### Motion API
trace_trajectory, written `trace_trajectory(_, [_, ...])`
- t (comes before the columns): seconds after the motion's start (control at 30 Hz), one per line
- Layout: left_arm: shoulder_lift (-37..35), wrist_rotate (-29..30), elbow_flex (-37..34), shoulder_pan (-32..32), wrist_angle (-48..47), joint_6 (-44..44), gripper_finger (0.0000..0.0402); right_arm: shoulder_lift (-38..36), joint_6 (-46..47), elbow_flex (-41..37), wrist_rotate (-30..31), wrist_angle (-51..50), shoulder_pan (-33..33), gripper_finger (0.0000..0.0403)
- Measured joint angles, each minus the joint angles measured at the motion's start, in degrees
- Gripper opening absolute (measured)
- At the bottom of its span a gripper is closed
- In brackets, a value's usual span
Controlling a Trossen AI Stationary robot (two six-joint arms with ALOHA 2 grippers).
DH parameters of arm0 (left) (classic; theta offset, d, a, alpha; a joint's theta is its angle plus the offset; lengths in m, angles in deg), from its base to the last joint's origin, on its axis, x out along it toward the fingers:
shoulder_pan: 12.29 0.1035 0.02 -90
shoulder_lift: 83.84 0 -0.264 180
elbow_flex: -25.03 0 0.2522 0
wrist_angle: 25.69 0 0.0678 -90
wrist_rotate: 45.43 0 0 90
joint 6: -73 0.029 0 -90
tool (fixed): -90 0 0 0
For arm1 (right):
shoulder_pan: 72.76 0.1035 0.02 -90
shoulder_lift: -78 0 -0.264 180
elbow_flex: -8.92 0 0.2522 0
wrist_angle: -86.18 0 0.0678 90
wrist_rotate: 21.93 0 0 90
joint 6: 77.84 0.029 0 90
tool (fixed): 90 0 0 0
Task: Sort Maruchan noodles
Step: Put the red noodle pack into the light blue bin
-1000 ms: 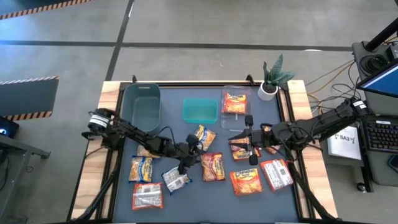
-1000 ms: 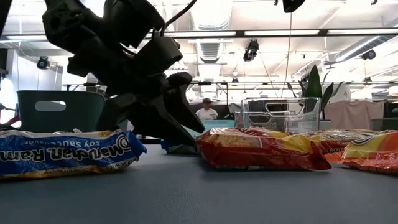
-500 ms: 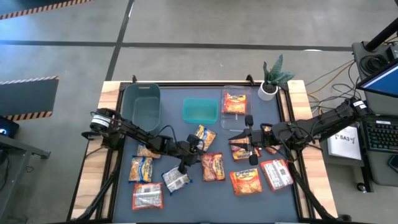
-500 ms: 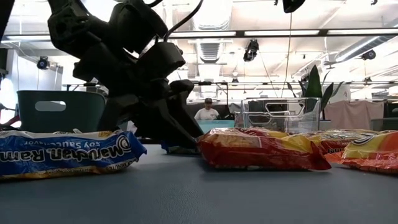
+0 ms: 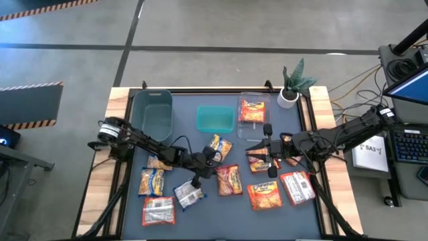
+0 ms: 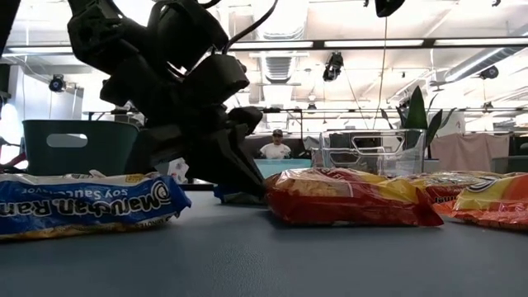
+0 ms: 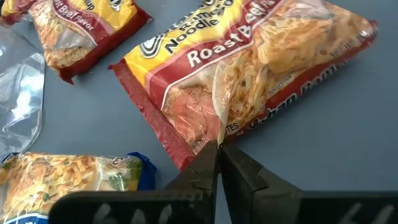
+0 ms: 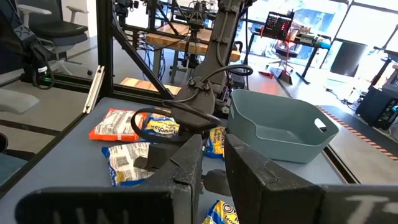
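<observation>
L gripper (image 7: pixel 219 152) low, pinching roast beef packet (image 7: pixel 249 81) edge.

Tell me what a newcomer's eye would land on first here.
Probably the left gripper, shut on the edge of a Roast Beef noodle packet at mid-table. Next, the loose packets scattered across the blue mat, with one packet already lying in the clear bin at the back.
</observation>
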Motion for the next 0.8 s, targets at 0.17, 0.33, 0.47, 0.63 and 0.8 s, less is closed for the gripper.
trace_trajectory(0.17, [-2.48,0.32,-0.49,-0.10,-0.62,1.12,0.0000,0.00,0.00,0.00,0.00,-0.01,0.00,0.0057])
trace_trajectory(0.33, [-5.43,3.50,-0.81,-0.18,-1.38,1.75,0.0000,0.02,0.02,-0.02,0.00,-0.01,0.00,0.0057])
trace_trajectory(0.47, [-7.83,6.21,-0.79,-0.16,-2.59,3.10,0.0000,0.02,0.02,-0.02,0.00,0.00,0.00,0.0057])
trace_trajectory(0.63, [-9.08,6.51,-0.79,-0.16,-5.96,1.73,0.0000,0.02,3.71,-0.02,0.70,0.12,0.00,0.0057])
trace_trajectory(0.8, [-11.49,6.53,-0.81,-0.52,-7.20,-1.58,0.0000,1.57,22.66,0.37,3.40,-3.03,0.06,0.0057])
